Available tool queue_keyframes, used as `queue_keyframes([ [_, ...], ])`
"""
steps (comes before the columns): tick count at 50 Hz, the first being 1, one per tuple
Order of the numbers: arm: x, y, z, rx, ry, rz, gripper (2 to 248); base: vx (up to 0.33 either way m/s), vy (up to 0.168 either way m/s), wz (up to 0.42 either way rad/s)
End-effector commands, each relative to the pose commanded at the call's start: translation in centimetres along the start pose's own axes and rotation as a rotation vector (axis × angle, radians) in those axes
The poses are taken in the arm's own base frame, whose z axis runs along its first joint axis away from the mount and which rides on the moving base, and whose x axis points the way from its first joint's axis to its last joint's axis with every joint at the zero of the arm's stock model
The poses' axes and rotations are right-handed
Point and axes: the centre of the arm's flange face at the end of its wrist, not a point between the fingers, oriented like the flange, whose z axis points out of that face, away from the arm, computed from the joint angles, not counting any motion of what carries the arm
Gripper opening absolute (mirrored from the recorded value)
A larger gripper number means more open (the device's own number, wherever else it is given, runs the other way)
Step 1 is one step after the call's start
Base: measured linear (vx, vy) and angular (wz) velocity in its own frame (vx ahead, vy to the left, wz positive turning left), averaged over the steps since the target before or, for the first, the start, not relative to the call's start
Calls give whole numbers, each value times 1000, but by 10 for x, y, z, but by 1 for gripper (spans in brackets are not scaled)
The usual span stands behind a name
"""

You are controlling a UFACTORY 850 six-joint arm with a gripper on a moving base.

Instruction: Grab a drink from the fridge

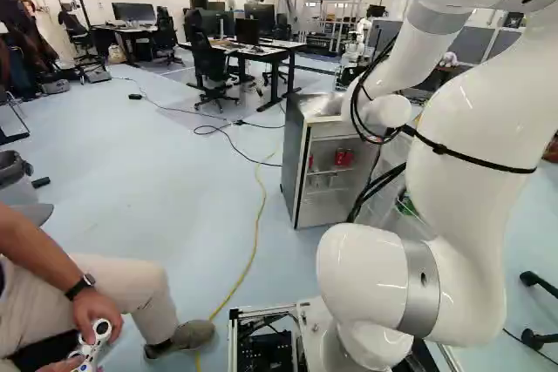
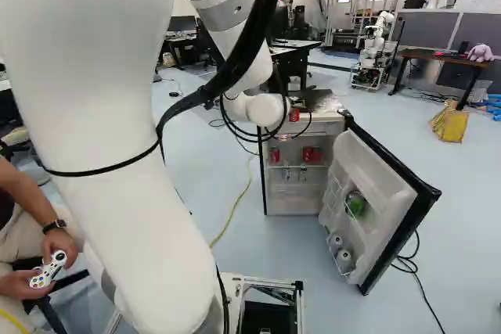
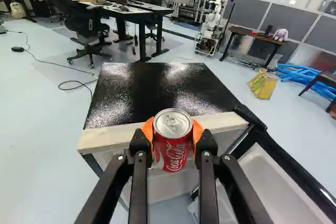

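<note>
Now, fingers (image 3: pixel 172 139) pinching red can (image 3: pixel 172 148), held by fridge's (image 3: pixel 157 90) front edge; grasp step apparently done (door (image 2: pixel 376 205) open). Next: draw back from fridge, can upright.

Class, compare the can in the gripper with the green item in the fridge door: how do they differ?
Colour: the can is red with a silver top; the green item is green.
Support: the gripper holds the can; the green item sits in the open door.
</note>
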Motion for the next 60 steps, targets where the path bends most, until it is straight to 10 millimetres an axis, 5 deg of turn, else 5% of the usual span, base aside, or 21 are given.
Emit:
queue_keyframes([
  [60,22,-5,50,24,14,-16,92,0,0,0],
])
